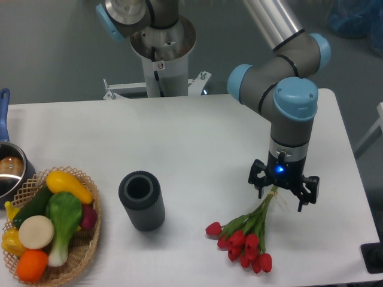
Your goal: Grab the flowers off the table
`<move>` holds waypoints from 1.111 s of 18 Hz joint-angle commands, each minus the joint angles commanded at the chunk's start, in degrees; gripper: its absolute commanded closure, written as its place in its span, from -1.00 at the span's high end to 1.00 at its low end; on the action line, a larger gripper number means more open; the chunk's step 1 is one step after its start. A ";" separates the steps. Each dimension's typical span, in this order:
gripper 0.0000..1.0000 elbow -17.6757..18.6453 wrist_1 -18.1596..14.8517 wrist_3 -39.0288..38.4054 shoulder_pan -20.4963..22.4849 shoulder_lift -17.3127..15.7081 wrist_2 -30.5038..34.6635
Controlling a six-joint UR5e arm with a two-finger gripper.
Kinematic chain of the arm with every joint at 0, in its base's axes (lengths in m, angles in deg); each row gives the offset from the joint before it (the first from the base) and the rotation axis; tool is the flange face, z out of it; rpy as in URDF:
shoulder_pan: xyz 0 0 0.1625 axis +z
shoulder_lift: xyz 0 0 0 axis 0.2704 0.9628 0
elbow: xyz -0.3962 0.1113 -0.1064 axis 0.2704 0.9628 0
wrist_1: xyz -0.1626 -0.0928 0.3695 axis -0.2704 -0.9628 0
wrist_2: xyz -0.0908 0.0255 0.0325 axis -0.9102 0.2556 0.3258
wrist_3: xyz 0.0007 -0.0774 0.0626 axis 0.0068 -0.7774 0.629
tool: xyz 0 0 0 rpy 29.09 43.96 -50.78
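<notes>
The flowers (246, 237) lie in the lower right of the frame, on the white table (197, 137), with their red buds bunched toward the bottom edge and their thin green stems running up and to the right, passing behind the gripper (282, 192), which is well above the table. That layout explains where the arm has put itself: the stems are the slim, gathered end of the bunch, the only part two fingers could close round without crushing the heads, so the claw hangs directly over them, pointing down from the blue-capped wrist. Its two black arms stick out to either side, which suggests a fairly wide spread, and the fingertips show well apart below the claw's body: the claw is open and still too high to have closed on the stems. The buds look to be resting on the table, so by my reading the bunch is not yet lifted. Once the grip is made, the job left is a straight rise; the heavy bud end would probably droop and swing, so a slow lift seems wise. Well apart, at centre frame, a dark ribbed cylinder (142, 200) stands open end up. A wicker basket (87, 242) of toy vegetables fills the lower left, and a pot (9, 170) with a blue handle sits at the left edge.
</notes>
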 joint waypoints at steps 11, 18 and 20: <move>1.00 0.96 0.18 0.18 0.00 0.18 -0.09; 1.00 2.55 0.79 1.31 0.26 0.62 0.09; 1.00 2.98 0.70 4.73 0.44 0.53 0.17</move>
